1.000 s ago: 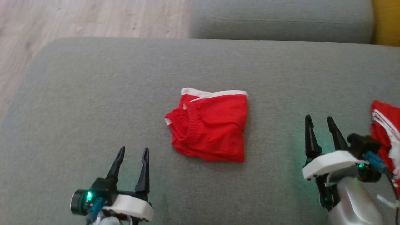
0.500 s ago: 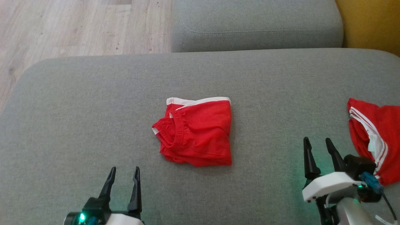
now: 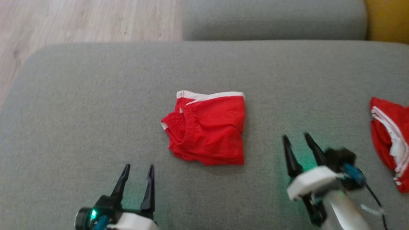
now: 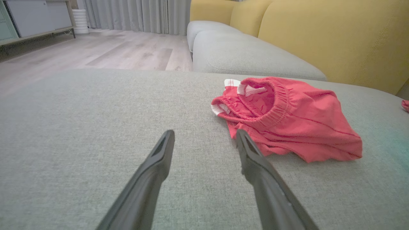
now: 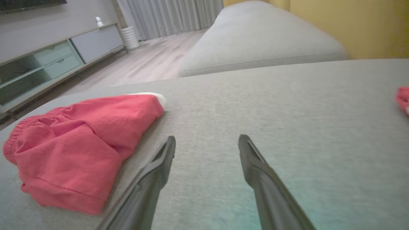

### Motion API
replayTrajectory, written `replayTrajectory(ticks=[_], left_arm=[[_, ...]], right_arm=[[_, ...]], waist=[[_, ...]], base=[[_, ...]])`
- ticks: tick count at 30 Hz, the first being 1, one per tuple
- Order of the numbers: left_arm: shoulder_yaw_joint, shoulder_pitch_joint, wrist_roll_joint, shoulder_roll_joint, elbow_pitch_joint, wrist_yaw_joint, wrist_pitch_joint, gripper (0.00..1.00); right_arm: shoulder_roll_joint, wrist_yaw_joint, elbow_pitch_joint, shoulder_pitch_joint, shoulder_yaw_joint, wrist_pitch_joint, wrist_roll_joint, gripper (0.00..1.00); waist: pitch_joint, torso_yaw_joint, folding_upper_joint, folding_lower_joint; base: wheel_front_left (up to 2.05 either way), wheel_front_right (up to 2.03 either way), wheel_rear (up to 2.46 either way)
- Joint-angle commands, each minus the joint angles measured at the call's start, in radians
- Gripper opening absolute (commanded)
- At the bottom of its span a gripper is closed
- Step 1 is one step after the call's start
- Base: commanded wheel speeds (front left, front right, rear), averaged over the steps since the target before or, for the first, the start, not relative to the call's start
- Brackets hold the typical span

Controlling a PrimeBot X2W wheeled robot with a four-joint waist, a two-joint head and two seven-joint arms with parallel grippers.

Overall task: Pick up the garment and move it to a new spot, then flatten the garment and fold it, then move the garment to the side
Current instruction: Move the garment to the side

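Shorts (image 3: 207, 129): red, doubled into a squarish bundle at the centre of the head view, flat on the grey cushion (image 3: 96, 111); nothing touches them
Lie: no clear long axis (the bundle is about as wide as it is tall in the frame); elastic waistband (image 3: 188, 127) on the left side, white trim (image 3: 217, 95) along the upper edge
Left gripper (image 3: 139, 166): lower left of the frame; fingers spread wide and empty, pointing up-frame; the shorts lie up and to the right of its tips, with the waistband corner just beside them
Right gripper (image 3: 296, 135): lower right; also wide open and empty; level with the middle of the bundle, which lies to its left across a strip of bare cushion
Nearer arm: the left, by my reading, though not by much
Coming move: probably a pickup; the left would stay open and away from the shorts, the right go sideways to the plain right edge
Second garment (image 3: 388, 140): red and white, at the right edge of the frame, well apart from the shorts and to the right of the right gripper
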Motion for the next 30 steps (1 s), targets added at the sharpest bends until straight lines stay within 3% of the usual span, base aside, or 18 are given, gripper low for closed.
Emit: replayTrajectory(ticks=[1, 5, 9, 13, 14, 15, 16, 22, 30], left_arm=[[0.01, -0.063, -0.01, 0.001, -0.029, -0.002, -0.005, 1.0], [-0.038, -0.094, -0.028, 0.001, -0.013, -0.004, -0.005, 1.0], [-0.063, -0.111, -0.035, 0.001, -0.009, 0.001, -0.005, 1.0], [-0.08, -0.12, -0.043, 0.001, -0.01, 0.004, -0.005, 1.0], [-0.08, -0.12, -0.045, 0.001, -0.012, 0.005, -0.005, 1.0], [-0.079, -0.119, -0.047, 0.001, -0.013, 0.007, -0.005, 1.0], [-0.076, -0.119, -0.048, 0.001, -0.014, 0.009, -0.005, 1.0], [-0.067, -0.126, -0.046, 0.001, -0.022, 0.004, -0.005, 1.0], [-0.078, -0.141, -0.036, 0.001, -0.026, -0.021, -0.005, 1.0]], right_arm=[[-0.002, -0.001, -0.017, -0.099, 0.067, -0.012, 0.019, 1.0], [-0.002, -0.001, 0.058, -0.202, 0.179, -0.012, 0.13, 1.0], [-0.002, -0.001, 0.134, -0.261, 0.231, -0.012, 0.17, 1.0], [-0.002, -0.001, 0.287, -0.295, 0.277, -0.003, 0.159, 1.0], [-0.002, -0.001, 0.307, -0.299, 0.281, -0.003, 0.162, 0.92], [-0.002, -0.001, 0.32, -0.304, 0.29, -0.004, 0.16, 0.35], [-0.002, -0.001, 0.326, -0.309, 0.297, -0.005, 0.164, 0.0], [-0.002, -0.001, 0.316, -0.333, 0.258, -0.011, 0.14, 0.0], [-0.002, -0.001, 0.247, -0.274, 0.165, -0.012, 0.095, 0.0]], waist=[[0.044, 0.035, 0.0, 0.0], [0.096, 0.103, 0.0, 0.0], [0.119, 0.152, 0.0, 0.0], [0.137, 0.182, 0.0, 0.0], [0.139, 0.183, 0.0, 0.0], [0.142, 0.181, 0.0, 0.0], [0.145, 0.177, 0.0, 0.0], [0.137, 0.131, 0.0, 0.0], [0.082, -0.082, 0.0, 0.0]], base=[[0.0, 0.0, 0.0], [0.0, 0.0, 0.0], [0.0, 0.0, 0.0], [0.0, 0.0, 0.0], [0.0, 0.0, 0.0], [0.0, 0.0, 0.0], [0.0, 0.0, 0.0], [0.0, 0.0, 0.0], [0.0, 0.0, 0.0]])
